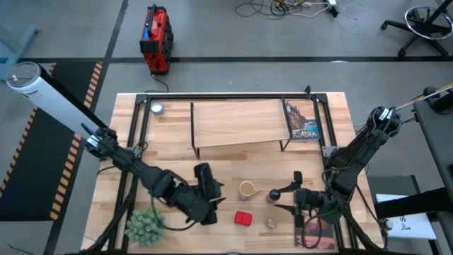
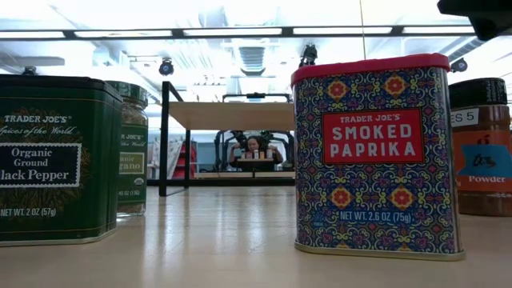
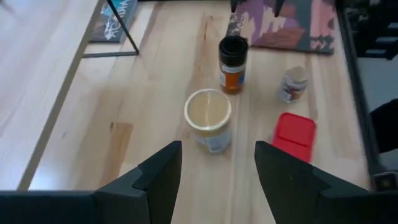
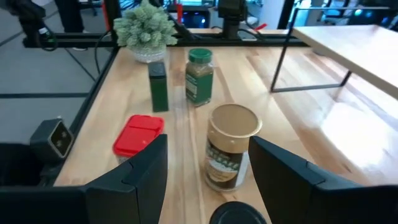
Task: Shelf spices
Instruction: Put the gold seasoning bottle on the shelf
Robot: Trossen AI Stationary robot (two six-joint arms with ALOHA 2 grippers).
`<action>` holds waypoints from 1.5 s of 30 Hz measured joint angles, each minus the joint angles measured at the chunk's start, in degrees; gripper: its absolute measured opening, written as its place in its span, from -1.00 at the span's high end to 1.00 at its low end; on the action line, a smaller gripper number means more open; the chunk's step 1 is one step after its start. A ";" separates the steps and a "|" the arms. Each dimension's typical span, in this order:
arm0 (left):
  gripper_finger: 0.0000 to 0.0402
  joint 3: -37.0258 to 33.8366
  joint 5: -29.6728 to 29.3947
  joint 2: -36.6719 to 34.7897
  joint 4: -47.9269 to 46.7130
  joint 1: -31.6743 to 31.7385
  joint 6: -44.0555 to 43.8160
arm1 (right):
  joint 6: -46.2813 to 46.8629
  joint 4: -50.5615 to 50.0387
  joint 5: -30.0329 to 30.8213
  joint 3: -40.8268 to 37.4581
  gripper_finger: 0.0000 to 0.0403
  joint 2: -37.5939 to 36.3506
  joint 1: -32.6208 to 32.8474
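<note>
Both grippers are open and touch nothing. My left gripper faces the tan cylinder from the table's left. My right gripper faces it from the right, with the dark-lidded brown jar just in front of it. The red square tin and the small pale jar stand nearer the near edge. The dark square tin and the green-lidded jar stand by the left arm. The shelf stands behind them all.
A fuzzy green plant ball sits at the near left corner. One picture-cover book lies on the table just right of the shelf, another on the table at near right. A small round silver thing lies at far left. Bare tabletop lies between shelf and spices.
</note>
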 joint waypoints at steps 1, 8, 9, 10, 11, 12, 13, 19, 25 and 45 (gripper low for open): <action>0.04 -0.02 0.80 0.46 1.09 0.73 1.53 | 0.01 -0.01 0.14 0.00 0.01 0.00 0.00; -0.02 -0.02 11.41 3.49 8.21 6.53 8.83 | 1.58 -2.27 0.15 0.00 0.01 -0.02 0.02; -0.04 -0.02 13.01 3.88 8.78 7.33 9.31 | 2.12 -2.95 0.13 0.00 0.01 -0.02 0.02; -0.06 -0.02 14.39 4.25 9.44 8.00 9.92 | 2.70 -3.56 0.08 0.00 0.01 -0.02 0.02; -0.07 -0.02 15.47 4.55 10.23 8.56 10.54 | 3.09 -4.09 0.09 0.00 0.01 -0.02 0.02; -0.09 -0.02 16.40 4.81 10.74 9.07 11.26 | 3.37 -4.52 0.06 0.00 0.01 -0.02 0.02; -0.11 -0.02 17.11 5.11 10.98 9.57 11.99 | 3.40 -4.86 0.06 0.00 0.01 -0.02 0.02; -0.23 -0.02 18.88 6.68 12.21 11.61 15.34 | 3.33 -5.44 0.39 0.00 0.01 -0.05 0.02; -0.34 -0.02 20.34 8.33 13.42 12.89 16.56 | 3.30 -8.07 4.70 -0.06 0.01 -1.91 0.02; -0.39 -0.02 31.47 12.33 15.11 18.71 21.70 | 4.68 -5.13 9.56 -15.89 0.01 -23.23 -2.78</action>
